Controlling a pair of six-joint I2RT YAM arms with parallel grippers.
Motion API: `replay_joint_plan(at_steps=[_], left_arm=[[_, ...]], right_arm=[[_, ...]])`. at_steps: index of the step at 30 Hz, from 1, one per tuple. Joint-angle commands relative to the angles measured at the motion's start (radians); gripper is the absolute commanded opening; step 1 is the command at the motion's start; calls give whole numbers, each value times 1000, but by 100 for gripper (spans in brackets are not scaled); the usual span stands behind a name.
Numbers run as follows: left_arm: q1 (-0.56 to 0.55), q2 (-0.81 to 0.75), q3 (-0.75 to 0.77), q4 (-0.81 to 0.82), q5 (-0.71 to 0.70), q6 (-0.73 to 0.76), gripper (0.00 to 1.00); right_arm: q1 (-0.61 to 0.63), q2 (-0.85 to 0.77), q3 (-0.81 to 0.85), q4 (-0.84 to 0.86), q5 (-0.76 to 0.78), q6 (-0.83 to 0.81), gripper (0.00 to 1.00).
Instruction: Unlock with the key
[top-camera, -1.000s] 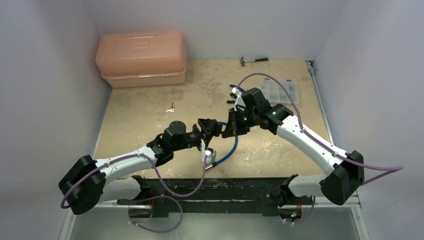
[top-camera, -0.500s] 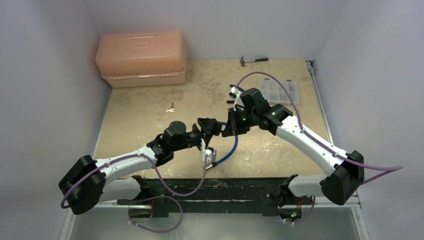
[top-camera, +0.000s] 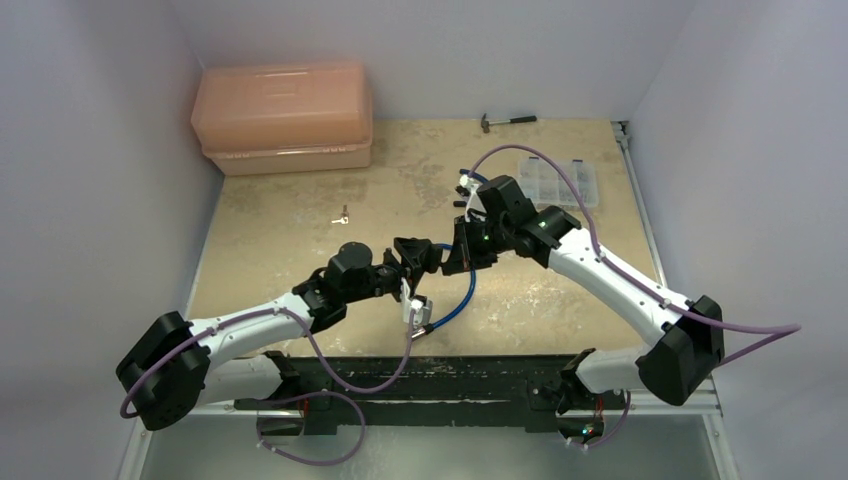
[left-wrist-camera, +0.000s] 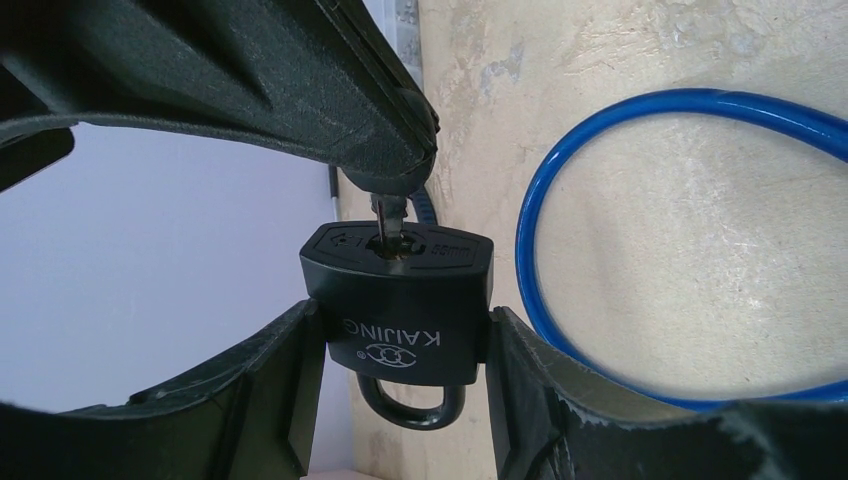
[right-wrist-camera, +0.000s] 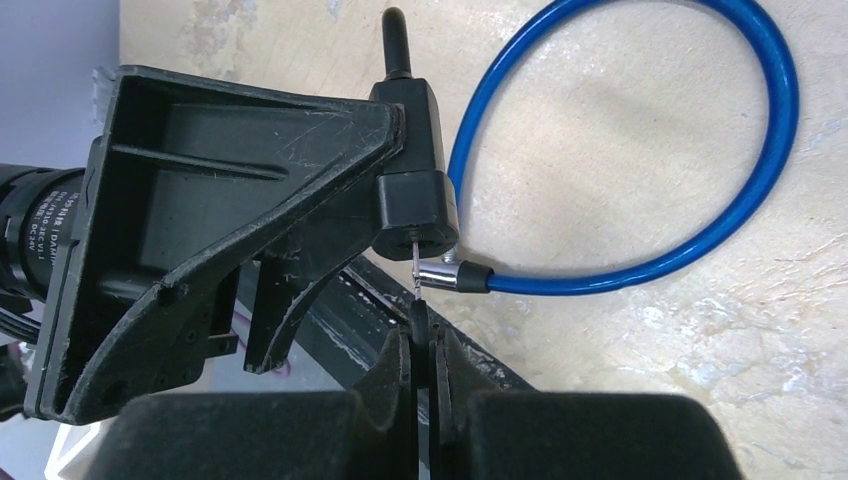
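Progress looks to be about halfway, by my reckoning. The left claw (left-wrist-camera: 400, 335) stands part open with its two fingers clamped on the flanks of the black padlock (left-wrist-camera: 405, 295), holding it up off the table (top-camera: 300, 230) over the middle, a little toward the near edge. The keyhole end faces the other arm. The right claw (right-wrist-camera: 420, 335) is pinched fully shut on the black head of the key (left-wrist-camera: 388, 215), and the key's thin metal blade reaches from those fingertips into the keyhole. So fetching the lock, gripping the key and lining the two up all seem done, and the blade is at least partly in. How deep it sits I cannot tell.

What I judge is left is pushing the key home if it is not there yet, then the turn itself. The shackle (left-wrist-camera: 410, 405) shows both legs seated in the body, so the lock has not sprung. The blue cable (left-wrist-camera: 690, 100) lies looped on the table just beyond.
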Motion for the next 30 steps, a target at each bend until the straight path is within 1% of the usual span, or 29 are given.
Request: replay_joint_plan(at_steps=[1, 3, 4, 7, 9, 11, 16, 23, 26, 30], left_arm=[[-28, -60, 39, 161, 138, 10, 0], [-30, -58, 42, 165, 139, 7, 0], [-32, -54, 39, 177, 138, 2, 0], [-36, -54, 26, 231, 140, -40, 0], [-36, -53, 26, 233, 144, -46, 0], [-39, -51, 27, 231, 143, -43, 0], [-41, -50, 30, 216, 136, -35, 0], [-41, -50, 34, 204, 137, -31, 0], [-41, -59, 39, 179, 168, -28, 0], [-41, -55, 59, 131, 219, -29, 0]], right_arm=[[-2, 18, 62, 55, 140, -74, 0], [-3, 19, 68, 57, 149, -78, 0], [-6, 20, 64, 59, 116, -43, 0], [-11, 33, 55, 75, 94, 35, 0], [-11, 48, 51, 98, 35, 55, 0], [-11, 58, 54, 104, 17, 53, 0], [-11, 36, 65, 83, 94, 33, 0], [-12, 19, 54, 72, 117, 12, 0], [-11, 18, 58, 77, 120, -57, 0], [-9, 10, 65, 65, 193, -133, 0]])
